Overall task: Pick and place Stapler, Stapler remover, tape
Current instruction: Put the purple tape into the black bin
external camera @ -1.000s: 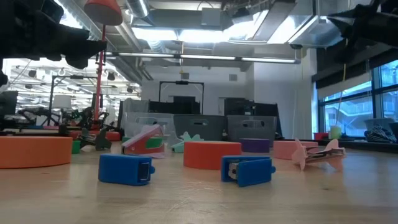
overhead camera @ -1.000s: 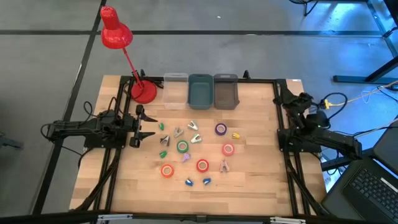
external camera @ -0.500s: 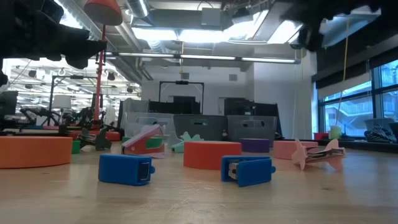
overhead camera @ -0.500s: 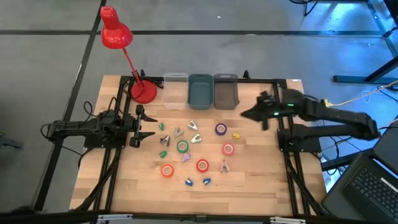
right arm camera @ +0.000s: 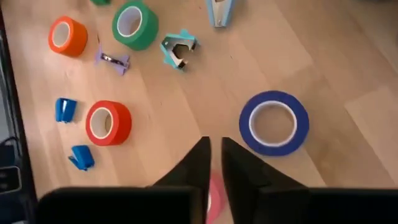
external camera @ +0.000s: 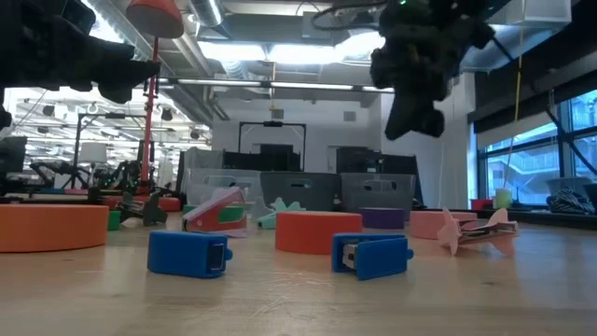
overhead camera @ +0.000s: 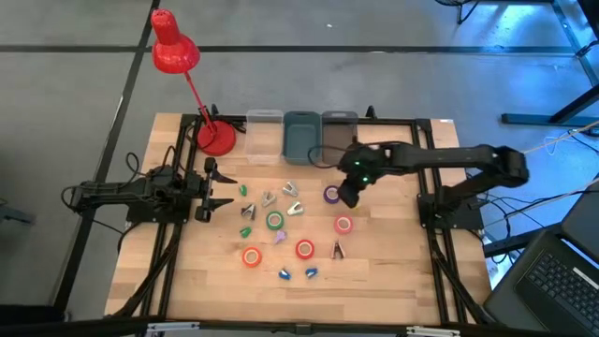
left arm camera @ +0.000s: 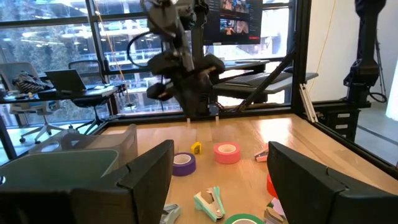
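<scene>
Two arms — your right gripper [overhead camera: 346, 195] hangs just beside the purple tape [overhead camera: 332, 195], fingers nearly together, holding nothing. Your left gripper [overhead camera: 222, 190] waits at the table's left edge, fingers apart.

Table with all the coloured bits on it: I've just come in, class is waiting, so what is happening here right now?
The right arm is stretched out over the wooden table, its right gripper hanging above the purple tape and the pink tape, fingers nearly together and holding nothing. The left gripper waits open at the table's left side. The other tape rings, staple removers and small staplers lie scattered in the middle, and the three bins along the far edge look empty.
</scene>
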Robot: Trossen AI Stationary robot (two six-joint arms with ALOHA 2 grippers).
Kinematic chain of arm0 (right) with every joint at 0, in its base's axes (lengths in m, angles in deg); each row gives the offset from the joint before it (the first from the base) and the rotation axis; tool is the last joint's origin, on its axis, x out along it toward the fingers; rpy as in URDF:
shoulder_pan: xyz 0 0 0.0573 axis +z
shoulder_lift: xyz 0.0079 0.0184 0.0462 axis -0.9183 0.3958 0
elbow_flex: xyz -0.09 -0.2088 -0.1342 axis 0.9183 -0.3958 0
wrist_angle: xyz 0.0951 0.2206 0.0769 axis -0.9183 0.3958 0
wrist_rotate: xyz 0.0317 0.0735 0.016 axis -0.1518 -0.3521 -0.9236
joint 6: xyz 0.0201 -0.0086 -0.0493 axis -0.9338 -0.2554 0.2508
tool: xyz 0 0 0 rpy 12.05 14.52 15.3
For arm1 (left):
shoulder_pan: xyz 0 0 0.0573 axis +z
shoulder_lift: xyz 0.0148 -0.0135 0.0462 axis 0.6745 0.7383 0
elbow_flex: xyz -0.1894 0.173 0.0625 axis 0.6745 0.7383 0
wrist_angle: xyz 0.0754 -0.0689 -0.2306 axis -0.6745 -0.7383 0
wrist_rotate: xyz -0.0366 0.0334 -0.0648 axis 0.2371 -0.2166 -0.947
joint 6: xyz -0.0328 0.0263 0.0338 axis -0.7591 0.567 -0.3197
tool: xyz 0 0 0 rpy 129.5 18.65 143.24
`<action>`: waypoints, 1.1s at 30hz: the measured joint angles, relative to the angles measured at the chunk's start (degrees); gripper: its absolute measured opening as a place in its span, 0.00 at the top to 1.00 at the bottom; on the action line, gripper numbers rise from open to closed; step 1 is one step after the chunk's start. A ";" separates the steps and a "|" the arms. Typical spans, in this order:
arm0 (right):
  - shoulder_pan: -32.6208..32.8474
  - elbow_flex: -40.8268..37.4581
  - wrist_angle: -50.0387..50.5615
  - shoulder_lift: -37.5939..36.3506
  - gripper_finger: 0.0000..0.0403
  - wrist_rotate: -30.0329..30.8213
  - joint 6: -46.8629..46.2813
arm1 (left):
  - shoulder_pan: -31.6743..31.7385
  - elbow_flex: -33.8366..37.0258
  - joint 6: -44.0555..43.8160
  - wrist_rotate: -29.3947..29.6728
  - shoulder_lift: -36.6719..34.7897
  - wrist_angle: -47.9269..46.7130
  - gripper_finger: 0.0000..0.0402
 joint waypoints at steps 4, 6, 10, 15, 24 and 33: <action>-0.02 2.94 0.40 3.68 0.74 1.20 3.18 | 0.00 -0.01 0.01 -0.01 0.00 -0.01 0.38; 0.00 3.98 0.47 5.30 0.66 3.62 5.57 | 0.01 0.00 0.01 -0.02 0.00 0.00 0.38; -0.04 4.94 0.42 8.13 0.55 8.21 10.23 | 0.01 -0.01 0.01 0.00 0.00 0.00 0.38; 0.16 4.94 1.73 11.15 0.53 12.11 15.11 | 0.00 0.00 0.00 -0.02 0.00 0.00 0.38; 0.20 4.93 1.48 15.59 0.63 12.93 20.22 | -0.01 -0.01 -0.01 -0.02 0.00 0.01 0.38; 0.19 5.11 0.99 19.96 0.68 13.35 20.37 | 0.01 -0.01 0.00 -0.02 0.00 0.00 0.38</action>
